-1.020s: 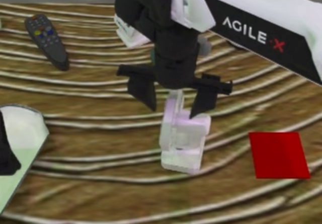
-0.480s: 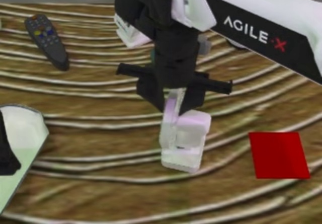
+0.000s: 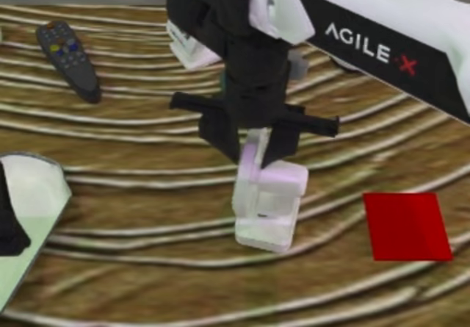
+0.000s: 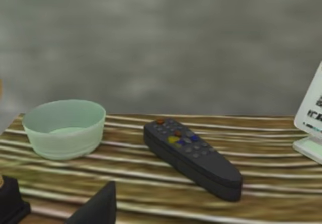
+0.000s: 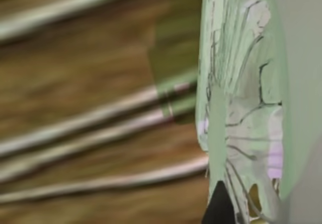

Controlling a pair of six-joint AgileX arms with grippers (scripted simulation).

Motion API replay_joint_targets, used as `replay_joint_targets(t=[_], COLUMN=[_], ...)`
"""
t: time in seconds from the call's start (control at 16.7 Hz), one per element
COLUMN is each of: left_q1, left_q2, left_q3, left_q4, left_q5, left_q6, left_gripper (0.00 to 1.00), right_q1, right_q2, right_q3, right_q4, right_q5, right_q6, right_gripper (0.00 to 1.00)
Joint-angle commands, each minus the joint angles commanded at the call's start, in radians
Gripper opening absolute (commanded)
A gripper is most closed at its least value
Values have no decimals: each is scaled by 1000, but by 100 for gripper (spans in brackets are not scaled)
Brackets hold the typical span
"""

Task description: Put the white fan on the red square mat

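Observation:
The white fan [image 3: 268,209] stands near the table's middle, its base on the wood. My right gripper [image 3: 253,154] comes down from above and is shut on the fan's upright head, one black finger on each side. In the right wrist view the fan's grille [image 5: 241,108] fills the near side, with one dark fingertip [image 5: 219,206] against it. The red square mat [image 3: 407,226] lies flat to the right of the fan, with nothing on it. My left gripper [image 3: 9,231] is parked at the left edge; one of its fingertips [image 4: 98,206] shows over a pale white-green object.
A black remote [image 3: 68,59] lies at the back left, also in the left wrist view as the remote [image 4: 191,156] beside a pale green bowl [image 4: 64,127]. A white sign stand [image 3: 183,48] is partly hidden behind my right arm at the back.
The right gripper's fingers, spread wide a second ago, have closed onto the fan's head. The fan and the mat stay where they were.

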Motion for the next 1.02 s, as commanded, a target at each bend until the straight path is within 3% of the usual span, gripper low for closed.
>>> replay_joint_targets(t=[0.48,1.02], left_q1=[0,0], left_q2=[0,0], left_q3=[0,0], left_q4=[0,0], left_q5=[0,0], left_q6=[0,0], left_gripper=[100,100], right_q1=[6,-8], right_q2=[76,57], right_q3=[322,306], right_q4=[-235,-261], right_q5=[1,-13], right_q6=[0,-61], right_gripper=[0,0])
